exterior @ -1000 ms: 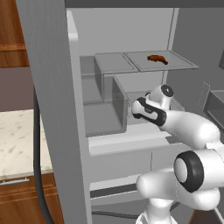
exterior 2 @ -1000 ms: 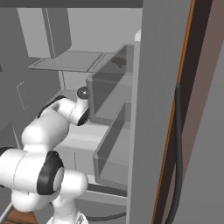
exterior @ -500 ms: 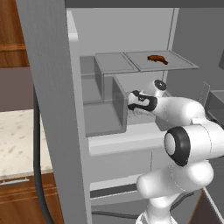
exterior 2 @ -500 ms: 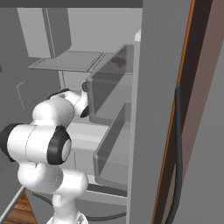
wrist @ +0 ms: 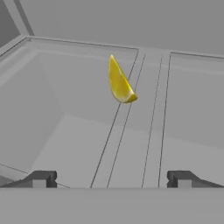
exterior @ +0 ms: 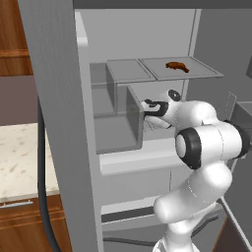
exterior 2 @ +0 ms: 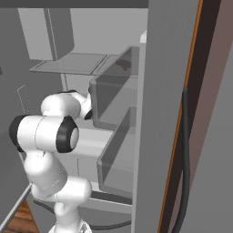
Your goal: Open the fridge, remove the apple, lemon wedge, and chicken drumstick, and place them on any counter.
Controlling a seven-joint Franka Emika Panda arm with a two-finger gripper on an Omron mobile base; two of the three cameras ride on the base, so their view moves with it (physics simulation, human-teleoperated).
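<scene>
No writing or brand can be read on anything. In the hand view the gripper (wrist: 111, 179) stands wide open and holds nothing. The lemon wedge (wrist: 119, 82) lies above the fingers (wrist: 40, 179), in the upper middle of the frame, well apart from them, on the grey floor of the fridge (exterior: 54, 93). The drumstick (exterior: 177, 66) lies on a shelf, upper right in the left base view.

Yellow lemon wedge (wrist: 120, 83) on a grey fridge (wrist: 65, 87) surface, well ahead of the gripper (wrist: 111, 179), jaws spread wide, nothing between them
</scene>
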